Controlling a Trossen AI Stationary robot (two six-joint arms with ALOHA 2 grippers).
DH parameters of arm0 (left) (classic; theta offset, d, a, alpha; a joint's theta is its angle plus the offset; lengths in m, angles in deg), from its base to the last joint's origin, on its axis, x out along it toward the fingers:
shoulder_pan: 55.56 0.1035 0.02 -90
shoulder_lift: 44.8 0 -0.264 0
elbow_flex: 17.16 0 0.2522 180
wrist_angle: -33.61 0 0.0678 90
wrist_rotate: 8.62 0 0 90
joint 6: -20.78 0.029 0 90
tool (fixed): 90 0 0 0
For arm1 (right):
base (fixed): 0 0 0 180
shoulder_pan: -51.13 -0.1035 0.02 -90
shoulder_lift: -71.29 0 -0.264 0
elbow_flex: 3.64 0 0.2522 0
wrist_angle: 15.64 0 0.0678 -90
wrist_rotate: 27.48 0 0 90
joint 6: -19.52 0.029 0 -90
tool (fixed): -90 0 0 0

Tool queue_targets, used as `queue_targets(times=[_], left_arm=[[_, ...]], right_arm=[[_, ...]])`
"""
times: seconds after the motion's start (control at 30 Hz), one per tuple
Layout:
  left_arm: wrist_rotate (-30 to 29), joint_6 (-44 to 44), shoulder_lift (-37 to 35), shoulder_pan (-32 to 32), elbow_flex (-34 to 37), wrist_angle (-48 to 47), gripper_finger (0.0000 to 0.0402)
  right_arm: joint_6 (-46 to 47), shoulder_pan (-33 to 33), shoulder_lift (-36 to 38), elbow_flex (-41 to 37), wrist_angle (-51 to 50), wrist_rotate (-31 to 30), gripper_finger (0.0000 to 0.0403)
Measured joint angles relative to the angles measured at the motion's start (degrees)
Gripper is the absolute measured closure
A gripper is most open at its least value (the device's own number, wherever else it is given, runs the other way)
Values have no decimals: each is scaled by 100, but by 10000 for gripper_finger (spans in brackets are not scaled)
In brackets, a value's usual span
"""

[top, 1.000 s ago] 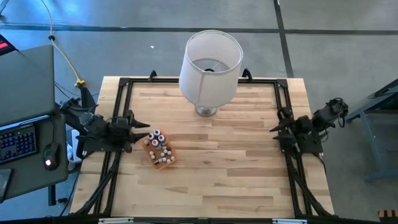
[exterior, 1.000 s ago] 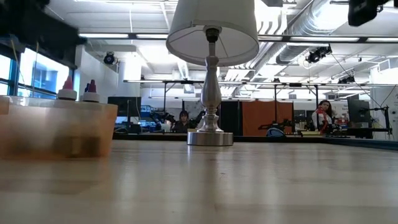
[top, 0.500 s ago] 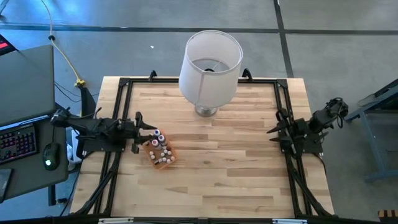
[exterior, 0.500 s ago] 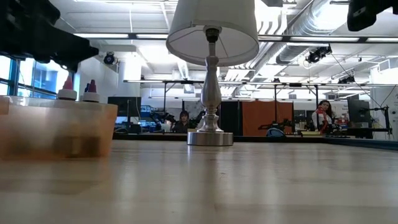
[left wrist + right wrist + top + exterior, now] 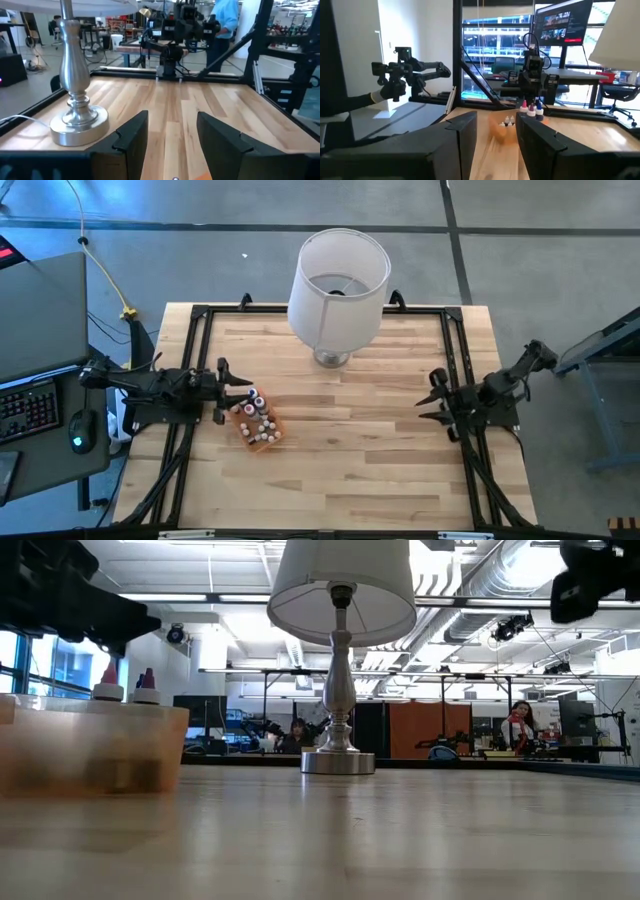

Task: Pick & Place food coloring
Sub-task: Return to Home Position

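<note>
Wooden tabletop (image 5: 350, 470) fills the middle of the high view, black rails along its edges. Table lamp (image 5: 338, 275), white shade and silver base, stands upper centre. Left gripper (image 5: 243, 387) sits at left-centre of the frame, just beside the upper-left end of the orange tray (image 5: 279, 438), raised above it in the low view; fingers spread apart, nothing between them. Right gripper (image 5: 428, 396) at right-centre by the rail, well apart from the tray, fingers likewise spread and empty. Tray lies left of centre, angled. Food coloring bottles (image 5: 255, 410) stand clustered inside it, none loose on the wood; low view shows a reddish top and a purple top poking above the rim.
</note>
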Motion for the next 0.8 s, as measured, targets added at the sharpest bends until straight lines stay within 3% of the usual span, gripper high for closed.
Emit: queue_targets(times=[0.1, 0.23, 0.57, 0.8], left_arm=[[-1, 1, -2, 0, -1, -2, 236], [-2, 1, -2, 0, -1, 15, 236], [-7, 1, -4, 0, -1, 17, 236], [-9, 1, -4, 0, -1, 17, 236]], right_arm=[[109, 0, -2, -444, 579, 4, 274], [279, 2, -11, -464, 618, -105, 274], [-550, 104, 0, -471, 860, -515, 274], [-295, 817, -128, -471, 741, 369, 274]])
